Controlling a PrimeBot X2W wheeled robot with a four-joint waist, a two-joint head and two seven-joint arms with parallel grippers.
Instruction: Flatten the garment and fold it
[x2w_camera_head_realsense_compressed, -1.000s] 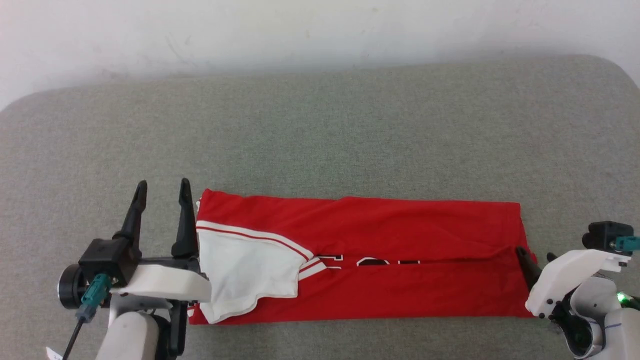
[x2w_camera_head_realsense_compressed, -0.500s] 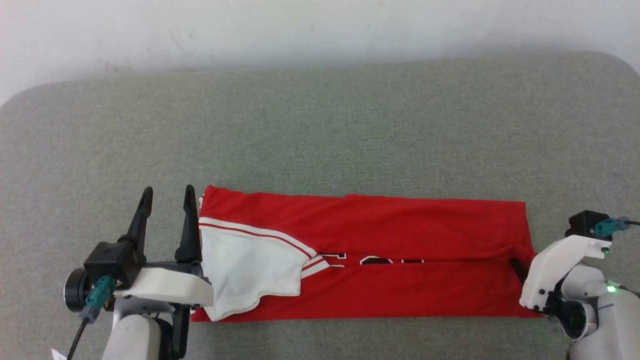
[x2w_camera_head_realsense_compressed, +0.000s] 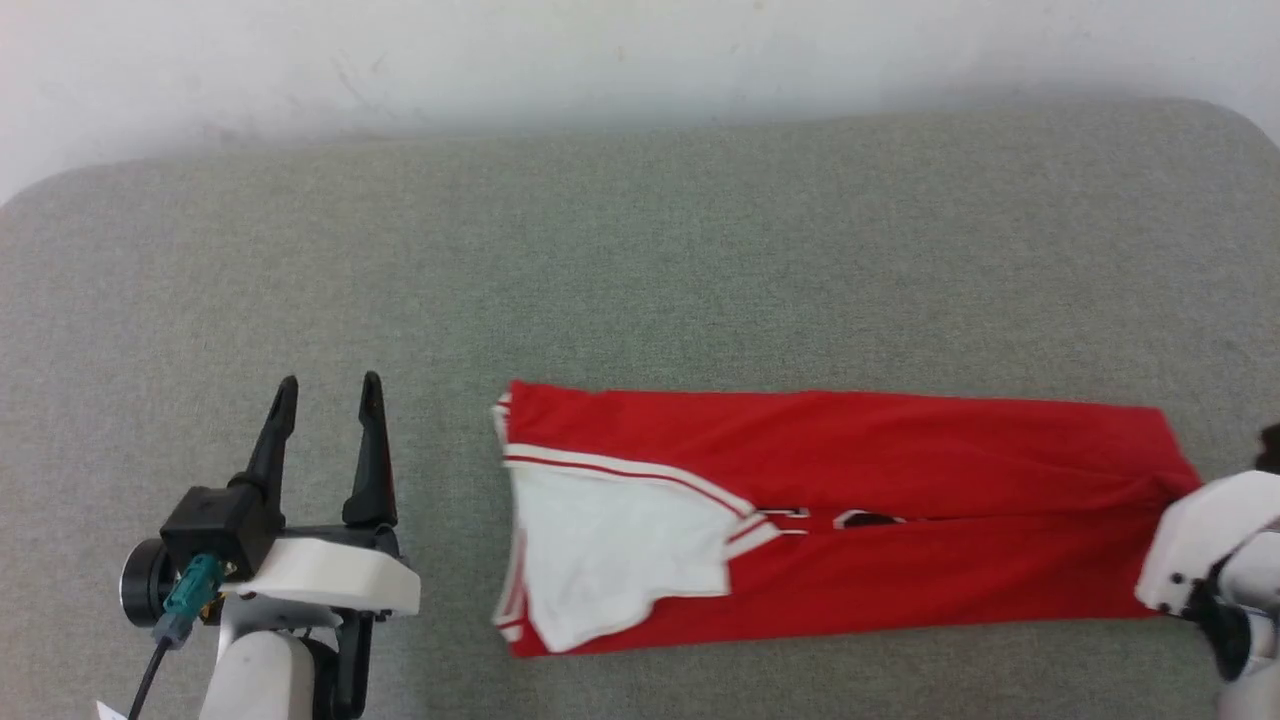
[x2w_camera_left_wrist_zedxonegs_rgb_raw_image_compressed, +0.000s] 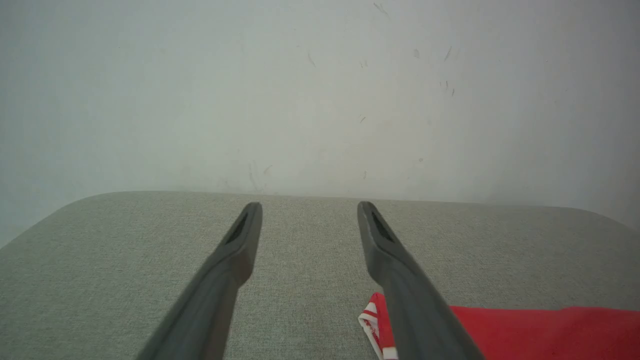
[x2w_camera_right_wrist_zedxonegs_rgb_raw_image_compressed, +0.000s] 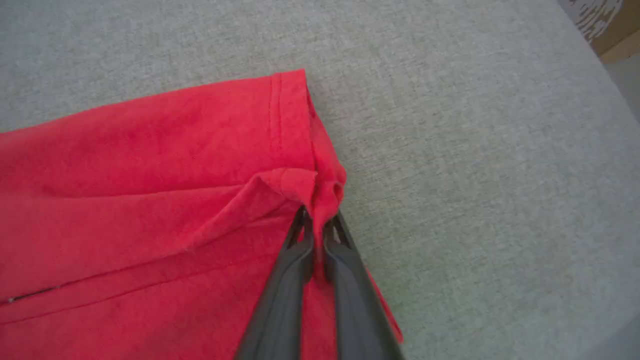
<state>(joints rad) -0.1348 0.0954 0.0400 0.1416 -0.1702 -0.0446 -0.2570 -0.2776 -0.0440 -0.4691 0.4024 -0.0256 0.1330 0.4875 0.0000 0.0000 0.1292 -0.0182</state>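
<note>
Garment (x2w_camera_head_realsense_compressed: 900, 450) lay folded lengthwise on the grey cushion (x2w_camera_head_realsense_compressed: 640, 250), toward 5 o'clock in the head view. Right gripper (x2w_camera_right_wrist_zedxonegs_rgb_raw_image_compressed: 317, 217) was clamped on its red hem; left gripper (x2w_camera_head_realsense_compressed: 330, 385) stood spread and empty at 8 o'clock.

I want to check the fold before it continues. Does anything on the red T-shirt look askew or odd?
Yes. On the red T-shirt, the hem at the right end is bunched into a peak where the right gripper pinches it, and the white sleeve lies rumpled across the front.
</note>
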